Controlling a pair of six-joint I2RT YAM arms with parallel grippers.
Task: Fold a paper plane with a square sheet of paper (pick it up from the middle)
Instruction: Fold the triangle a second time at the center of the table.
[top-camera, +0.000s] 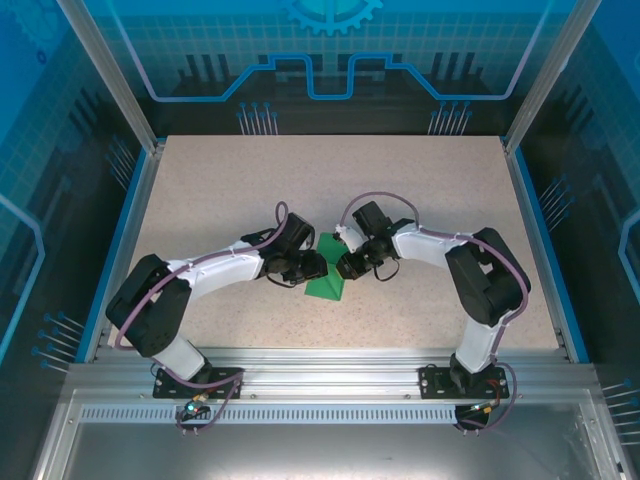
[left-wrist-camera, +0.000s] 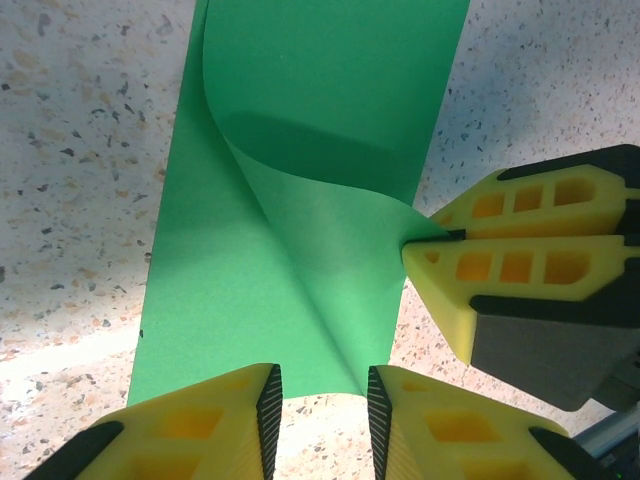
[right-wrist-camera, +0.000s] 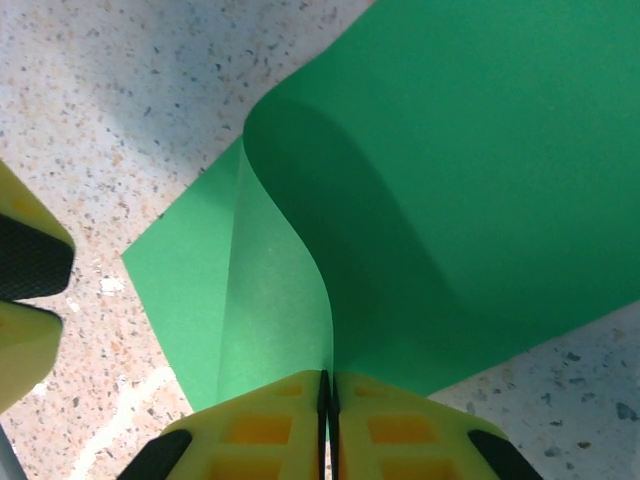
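Both arms meet at the middle of the table (top-camera: 400, 180). The sheet (top-camera: 325, 287) lies right between them, a touch toward 6 o'clock of centre. The left gripper (top-camera: 308, 268) sits at its 9 o'clock and the right gripper (top-camera: 350, 266) at its 3 o'clock, nearly nose to nose.

Right gripper: jaws pressed tight together on the sheet's edge, no daylight between them. From that pinch the paper rises off the table and rolls over in a soft S-curve, with no crease in the bend. In the left wrist view the same pinch comes in from 3 o'clock, holding the tip of the raised flap.

Left gripper: jaws apart with a clear gap, and the sheet's lower edge lies on the table below that gap at 6 o'clock. Nothing is clamped there; it stands open above the paper, not on it.

I read this as a fold in the making, a flap lifted over and not yet laid down. The next move, I'd say, calls for the right to bring the flap's edge square onto the flat part. The left should close or press so the base does not slide, and then the bend wants flattening into a sharp crease.

The sheet itself is bright green, thin, matt and smooth. The flat part runs toward 12 o'clock as a long band rather than a plain square. It may be folded once; I can't tell for sure. No dart shape yet.
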